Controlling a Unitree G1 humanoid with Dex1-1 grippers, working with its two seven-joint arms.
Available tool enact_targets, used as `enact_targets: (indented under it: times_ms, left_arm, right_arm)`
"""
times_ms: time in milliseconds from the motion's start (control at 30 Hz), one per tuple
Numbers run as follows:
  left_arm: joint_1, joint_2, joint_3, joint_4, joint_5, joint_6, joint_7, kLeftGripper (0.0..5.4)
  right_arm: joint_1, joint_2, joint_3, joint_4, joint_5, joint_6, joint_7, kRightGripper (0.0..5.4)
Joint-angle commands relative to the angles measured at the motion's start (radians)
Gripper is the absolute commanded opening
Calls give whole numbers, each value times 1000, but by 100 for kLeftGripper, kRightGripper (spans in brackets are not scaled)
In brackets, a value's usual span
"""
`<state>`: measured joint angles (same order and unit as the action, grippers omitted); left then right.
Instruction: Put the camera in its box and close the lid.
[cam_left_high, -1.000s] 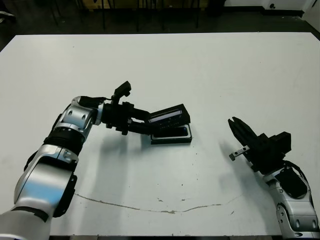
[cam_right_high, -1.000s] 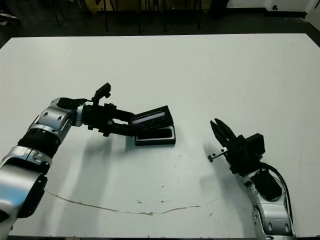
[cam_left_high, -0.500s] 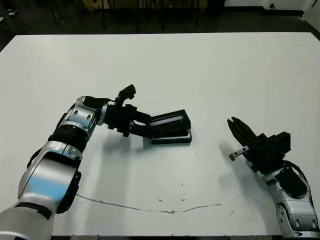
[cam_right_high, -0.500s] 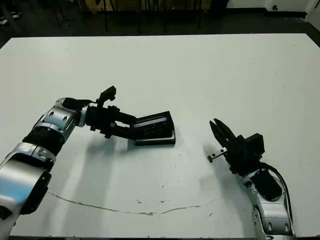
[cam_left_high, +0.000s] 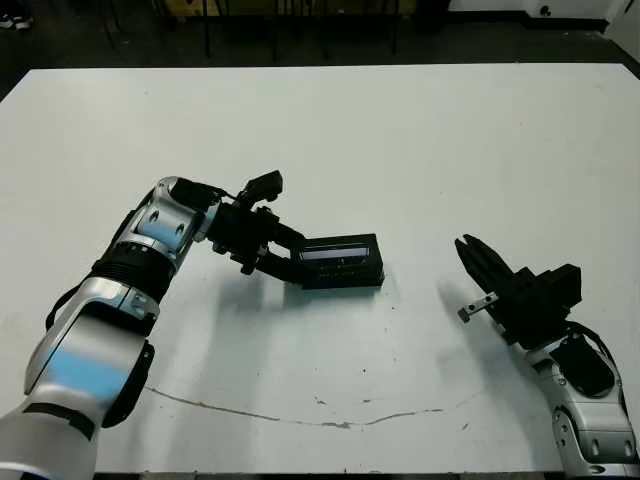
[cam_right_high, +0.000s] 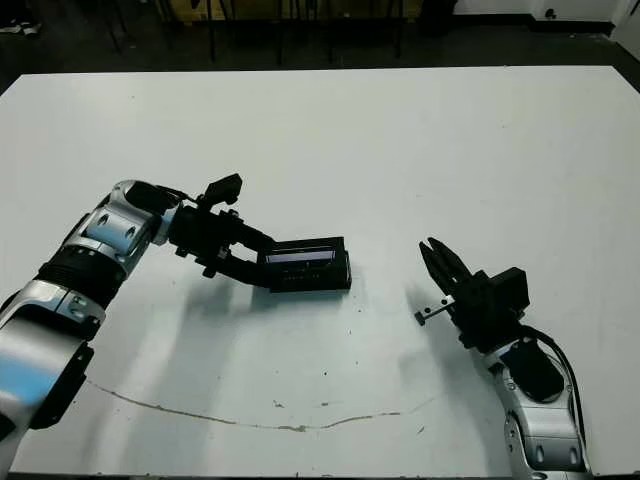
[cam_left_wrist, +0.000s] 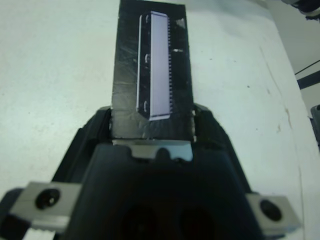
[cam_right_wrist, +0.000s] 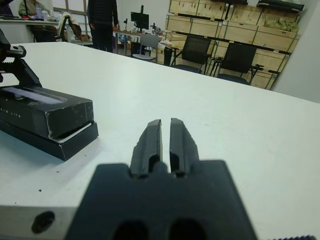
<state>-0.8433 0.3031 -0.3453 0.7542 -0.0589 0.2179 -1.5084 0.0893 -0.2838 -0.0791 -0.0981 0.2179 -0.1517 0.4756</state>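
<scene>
The black lid (cam_left_high: 340, 256), with a pale strip along its top (cam_left_wrist: 160, 65), lies flat on the black box (cam_left_high: 345, 279) at the table's middle. My left gripper (cam_left_high: 292, 260) is shut on the lid's left end, one finger (cam_left_wrist: 89, 134) on each long side. The lid sits slightly offset on the box (cam_right_wrist: 62, 144), whose lower edge sticks out beneath the lid (cam_right_wrist: 45, 109). No camera shows; the lid covers the inside of the box. My right gripper (cam_left_high: 468, 255) hovers shut over the table to the right of the box, holding nothing (cam_right_wrist: 165, 123).
A thin dark crack line (cam_left_high: 320, 418) runs across the white table (cam_left_high: 420, 150) near its front edge. Beyond the far edge, the right wrist view shows a person (cam_right_wrist: 102, 22) standing, office chairs (cam_right_wrist: 192, 52) and shelves of cardboard boxes.
The lid, earlier tilted with its right end raised over the box, has come down level onto it. My left gripper lowered with it. The right arm has not moved.
</scene>
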Motion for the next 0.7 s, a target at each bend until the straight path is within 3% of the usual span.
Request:
enact_targets:
  times_ms: [33,367,533,700]
  left_arm:
    - [54,-7,-12,-10,9,-1,7,266]
    - [172,-51,-71,-121,82,0,237,265]
    - [193,-72,-104,-110,96,-32,260,265]
    - [188,-74,-122,-99,102,-56,254,265]
  right_arm:
    - [19,-7,1,-11,-11,26,-13,0]
    - [33,-9,4,-39,-32,42,-36,0]
    - [39,-8,3,-55,-32,64,-42,0]
    - [40,-2,0,-42,-22,40,-31,0]
